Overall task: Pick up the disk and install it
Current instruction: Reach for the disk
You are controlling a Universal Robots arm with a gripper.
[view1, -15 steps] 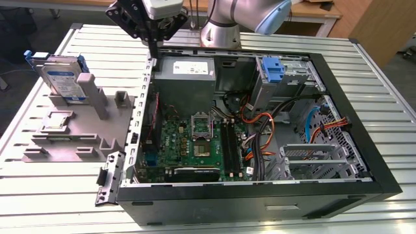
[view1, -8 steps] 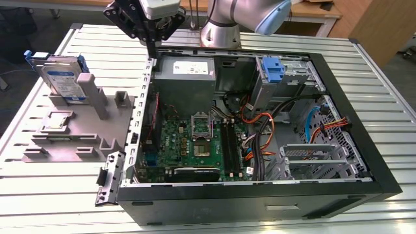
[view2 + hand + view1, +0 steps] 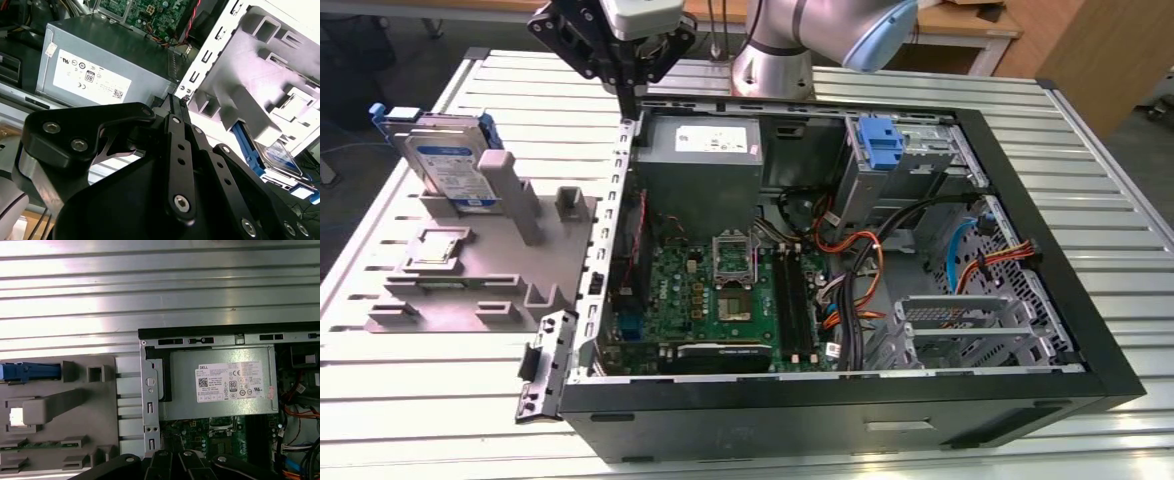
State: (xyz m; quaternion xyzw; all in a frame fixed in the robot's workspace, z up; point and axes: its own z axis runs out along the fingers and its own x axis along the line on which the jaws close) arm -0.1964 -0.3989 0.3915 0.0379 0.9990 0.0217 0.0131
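The disk [image 3: 444,158] stands on edge in a slot of the gray holder [image 3: 467,290]. The holder sits on the table [image 3: 400,400] near the edge on the exterior view's left, just beside the open computer case [image 3: 761,425]. A small square silver chip [image 3: 438,248] lies flat on the same holder. The gripper [image 3: 628,112] hangs over the case corner nearest the holder, next to the gray power supply [image 3: 700,140] and well apart from the disk. Its fingers [image 3: 177,132] are pressed together with nothing between them. Inside the case, another blue carrier [image 3: 881,140] sits upright in the drive bay.
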